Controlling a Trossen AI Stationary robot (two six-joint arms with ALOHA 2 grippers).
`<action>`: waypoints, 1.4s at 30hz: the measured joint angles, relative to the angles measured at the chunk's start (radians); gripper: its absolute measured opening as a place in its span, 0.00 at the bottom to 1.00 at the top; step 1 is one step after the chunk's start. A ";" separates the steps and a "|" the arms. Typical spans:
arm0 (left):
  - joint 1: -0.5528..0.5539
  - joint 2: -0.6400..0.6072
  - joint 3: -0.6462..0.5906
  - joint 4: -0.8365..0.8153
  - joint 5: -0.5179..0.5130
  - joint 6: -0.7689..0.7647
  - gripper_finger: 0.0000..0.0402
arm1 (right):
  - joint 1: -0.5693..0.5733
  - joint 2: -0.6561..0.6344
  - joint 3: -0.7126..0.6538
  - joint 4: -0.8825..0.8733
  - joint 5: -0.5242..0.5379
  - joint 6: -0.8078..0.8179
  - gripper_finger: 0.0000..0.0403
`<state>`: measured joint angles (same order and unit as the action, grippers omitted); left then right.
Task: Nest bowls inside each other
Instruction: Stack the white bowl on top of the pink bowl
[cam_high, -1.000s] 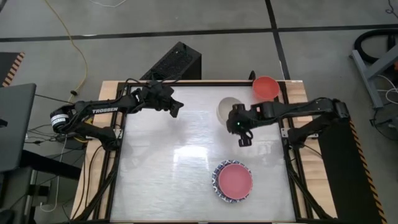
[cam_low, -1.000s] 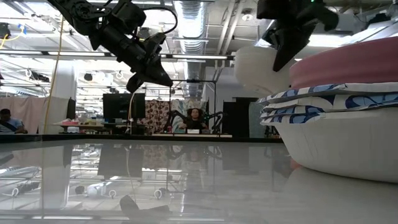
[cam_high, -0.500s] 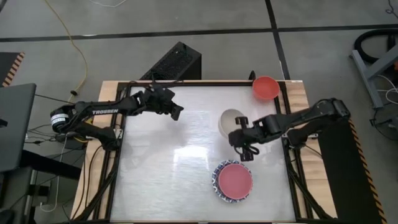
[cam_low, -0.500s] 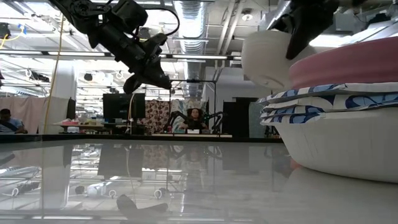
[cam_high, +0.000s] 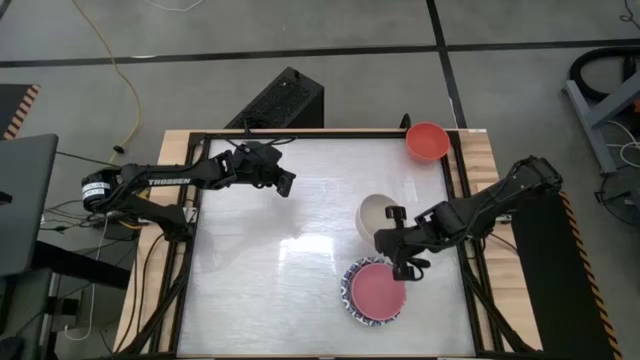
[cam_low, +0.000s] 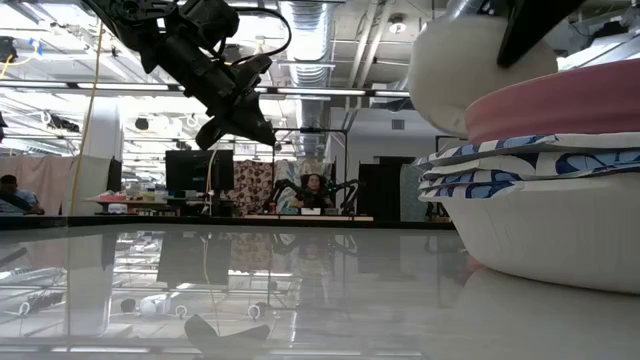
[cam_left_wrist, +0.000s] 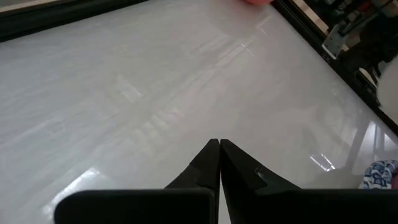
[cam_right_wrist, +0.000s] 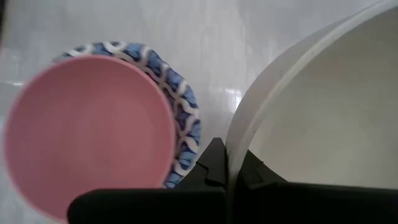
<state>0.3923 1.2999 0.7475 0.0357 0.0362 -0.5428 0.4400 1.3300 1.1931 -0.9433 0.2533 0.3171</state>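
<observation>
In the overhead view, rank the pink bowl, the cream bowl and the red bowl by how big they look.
1. pink bowl, largest.
2 and 3. red bowl and cream bowl look alike; the cream one is lifted by the right gripper and partly hidden, so no ranking.

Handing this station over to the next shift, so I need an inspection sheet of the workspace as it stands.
Surface: white glossy table, reflective.
Job's things: cream bowl held by its rim above the table; pink bowl nested atop blue-patterned bowls; red bowl alone at the far right corner.
Clutter: nothing seen.
Grippers: right gripper shut on cream bowl, beside the stack; left gripper shut, empty, raised over the table's far left.
Cables: yellow cable on the floor.
Surroundings: black box behind the table; seated people in the room.
</observation>
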 joint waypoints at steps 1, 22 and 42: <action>0.000 0.000 0.000 0.000 0.001 -0.003 0.00 | 0.012 0.000 0.009 0.001 0.007 0.001 0.02; -0.076 0.000 0.000 0.000 -0.036 -0.065 0.00 | 0.179 0.128 0.207 -0.074 0.039 0.070 0.02; -0.171 0.000 0.000 0.001 -0.140 -0.129 0.00 | 0.368 0.428 0.509 -0.389 0.039 0.192 0.02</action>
<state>0.2214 1.2999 0.7475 0.0364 -0.1040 -0.6716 0.8077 1.7584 1.7018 -1.3322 0.2927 0.5095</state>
